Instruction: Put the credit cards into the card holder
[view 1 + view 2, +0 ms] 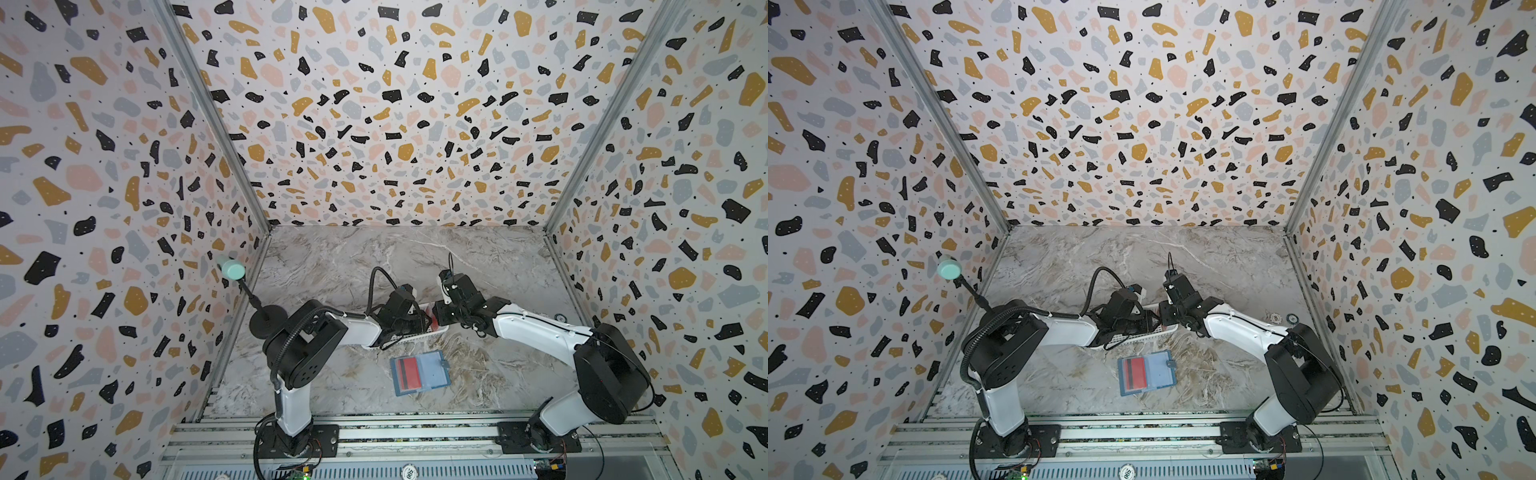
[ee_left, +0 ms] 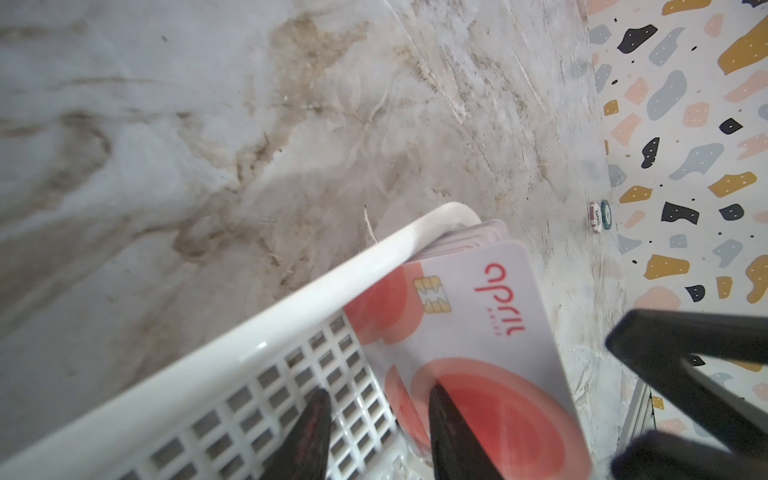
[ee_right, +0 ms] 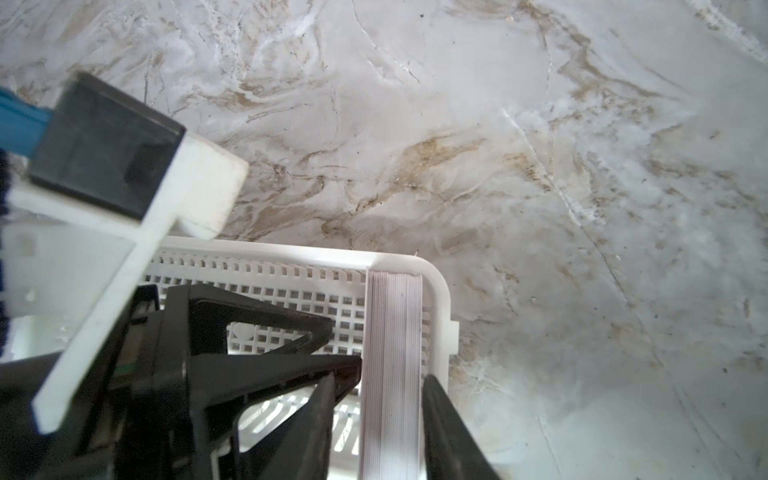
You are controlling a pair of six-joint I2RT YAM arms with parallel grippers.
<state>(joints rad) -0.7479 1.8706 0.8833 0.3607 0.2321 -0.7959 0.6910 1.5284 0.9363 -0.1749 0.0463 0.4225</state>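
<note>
**Taking one card off the stack**

My right tool (image 3: 380, 386) is spread around the stack of credit cards (image 3: 392, 332). One finger touches the stack and the other stands just off it. My left tool (image 2: 378, 399) is spread too, with one finger on the face of the front card (image 2: 478, 316), which leans off the rest. The stack stands on edge at one end of the white basket (image 3: 291, 251).

I think I should take only the front card. I should pinch it near its edge and lift slowly, so the others do not come up with it.

The card holder (image 1: 432, 370) lies open on the desk (image 1: 478, 270), nearer my base. One red card (image 1: 409, 370) is in a pocket.
</note>
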